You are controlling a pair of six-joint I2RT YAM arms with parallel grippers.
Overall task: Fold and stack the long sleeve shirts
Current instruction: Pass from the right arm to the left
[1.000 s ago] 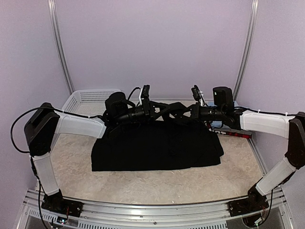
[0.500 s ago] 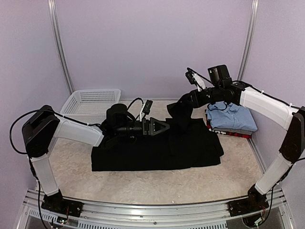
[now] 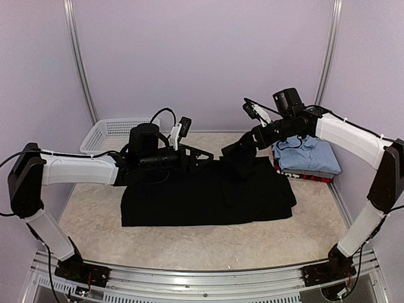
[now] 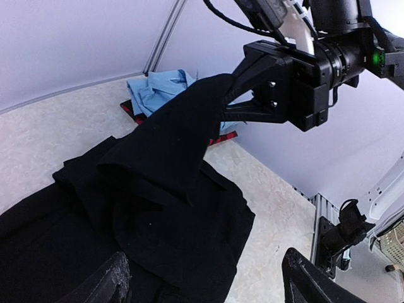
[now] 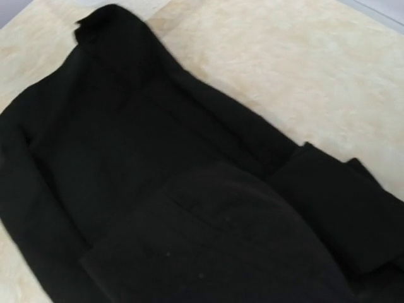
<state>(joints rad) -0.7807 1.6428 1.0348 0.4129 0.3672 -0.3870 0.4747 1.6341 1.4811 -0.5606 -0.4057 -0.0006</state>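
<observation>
Black shirt (image 3: 208,196) has bare tabletop (image 3: 208,243) before it; right gripper (image 3: 246,144) pinches its raised fold, left gripper (image 3: 203,154) gapes empty; light blue shirt (image 3: 307,153) right, basket (image 3: 107,134) left.

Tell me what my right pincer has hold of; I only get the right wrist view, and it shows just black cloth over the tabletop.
Observer: The right pincer is shut on a bunched fold of the black shirt, lifted above the table while the rest lies flat.
Operator: And the left pincer?
Observer: The left pincer is open, hovering over the shirt's far edge, gripping nothing.
Operator: Where is the stack?
Observer: At the table's right side, the light blue shirt lies folded on a red-and-black shirt.
</observation>
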